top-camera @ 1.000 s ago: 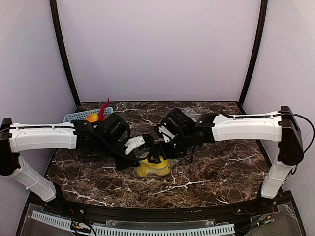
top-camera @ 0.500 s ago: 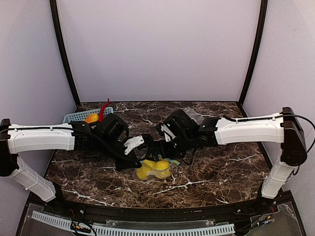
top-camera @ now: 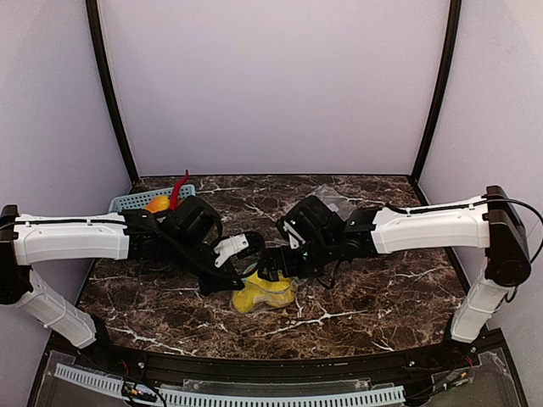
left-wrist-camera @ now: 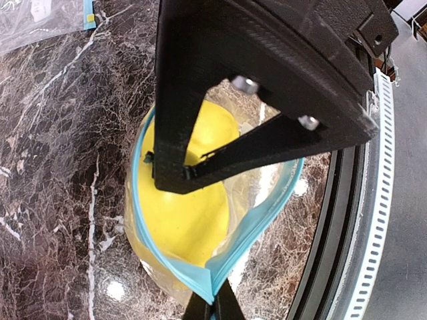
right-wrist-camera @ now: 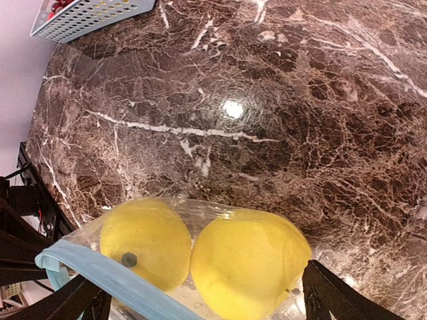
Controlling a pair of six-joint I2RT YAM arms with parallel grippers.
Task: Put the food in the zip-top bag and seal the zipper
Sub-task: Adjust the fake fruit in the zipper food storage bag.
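Note:
Two yellow lemons (right-wrist-camera: 143,243) (right-wrist-camera: 250,263) lie inside the clear zip-top bag (top-camera: 265,292) on the marble table, near the middle front. The bag's teal zipper (left-wrist-camera: 143,200) gapes in a loop, so the mouth stands open. My left gripper (left-wrist-camera: 213,308) is shut on the corner of that strip, at the bottom edge of the left wrist view. My right gripper (right-wrist-camera: 203,300) is open just above the bag, one finger (right-wrist-camera: 333,297) beside the right lemon and the other by the zipper. From above, both grippers (top-camera: 244,276) (top-camera: 270,270) meet over the bag.
A blue basket (top-camera: 140,199) at the back left holds a red chili (top-camera: 179,188) and an orange fruit (top-camera: 158,203). A second clear bag (top-camera: 335,199) lies at the back, right of centre. The table's black front rail (left-wrist-camera: 347,220) runs close by the bag.
The right arm has shifted a little to the right and toward the front, keeping its open gripper over the bag. The left gripper stays shut on the zipper corner.

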